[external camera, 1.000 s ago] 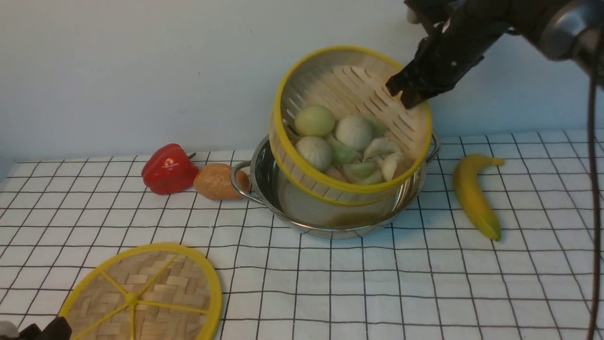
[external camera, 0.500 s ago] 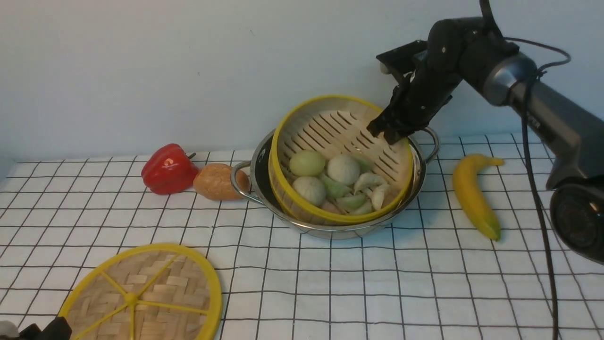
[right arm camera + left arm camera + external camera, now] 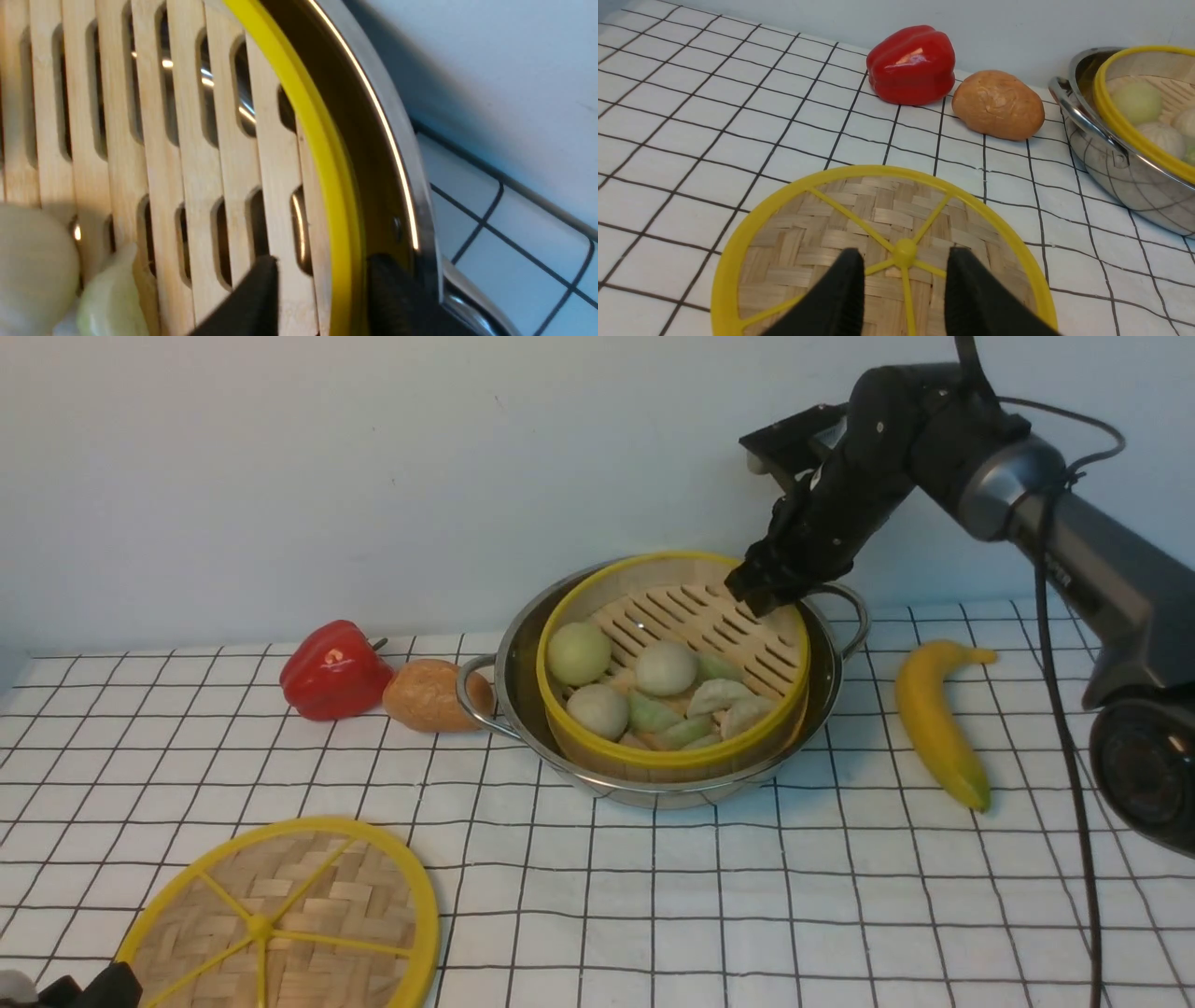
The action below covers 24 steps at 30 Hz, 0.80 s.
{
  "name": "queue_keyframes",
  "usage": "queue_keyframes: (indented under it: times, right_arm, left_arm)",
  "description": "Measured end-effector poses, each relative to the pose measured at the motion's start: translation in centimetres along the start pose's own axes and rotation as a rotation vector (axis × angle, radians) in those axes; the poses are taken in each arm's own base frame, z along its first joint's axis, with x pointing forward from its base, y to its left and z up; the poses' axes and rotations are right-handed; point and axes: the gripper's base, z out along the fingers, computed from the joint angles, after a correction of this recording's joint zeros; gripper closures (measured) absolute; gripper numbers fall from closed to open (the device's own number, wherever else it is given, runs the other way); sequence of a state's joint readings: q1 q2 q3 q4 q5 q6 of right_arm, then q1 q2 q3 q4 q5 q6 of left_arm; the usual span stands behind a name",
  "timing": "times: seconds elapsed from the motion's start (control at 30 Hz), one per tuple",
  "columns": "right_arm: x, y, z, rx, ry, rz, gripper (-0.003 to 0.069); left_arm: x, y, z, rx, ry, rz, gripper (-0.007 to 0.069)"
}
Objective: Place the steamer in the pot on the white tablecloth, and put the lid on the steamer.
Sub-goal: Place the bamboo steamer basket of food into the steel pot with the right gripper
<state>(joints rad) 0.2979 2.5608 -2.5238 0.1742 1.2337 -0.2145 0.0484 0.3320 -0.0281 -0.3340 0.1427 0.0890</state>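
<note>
Leave the white tablecloth (image 3: 747, 896) smooth and the pot (image 3: 515, 677) unmoved on it. Judge the steamer (image 3: 667, 758) seated inside the pot, rim roughly level, loaded with buns and dumplings (image 3: 667, 667). Count the lid (image 3: 280, 915) as not yet placed: flat on the cloth, well apart from the pot, nearer the robot and to the pot's left. Raise the right gripper (image 3: 758, 590) straight up from the steamer's rim at the pot's far right; fingers parted, one inside the yellow rim and one between rim and pot wall, seemingly pinching nothing, contact hard to confirm so close in. Avoid any sideways drag, to spare tilting the steamer. Then turn to the left gripper (image 3: 906, 254): fingers narrowly parted above the cloth, short of the lid's hub (image 3: 904, 246), clamping nothing
</note>
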Motion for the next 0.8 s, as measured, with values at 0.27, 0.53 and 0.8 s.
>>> queue_keyframes:
  times: [0.27, 0.53, 0.8]
  right_arm:
    - [-0.3, 0.0, -0.4, 0.003, -0.030, -0.002, 0.0230]
    - [-0.9, 0.4, -1.7, -0.030, -0.054, 0.042, 0.0369]
    - [-0.8, 0.8, -1.5, -0.071, -0.051, 0.042, 0.0571]
  left_arm:
    - [0.0, 0.0, 0.0, 0.000, 0.000, 0.001, 0.0382]
    - [0.0, 0.0, 0.0, 0.000, 0.000, 0.002, 0.0382]
    - [0.0, 0.0, 0.0, 0.000, 0.000, 0.003, 0.0382]
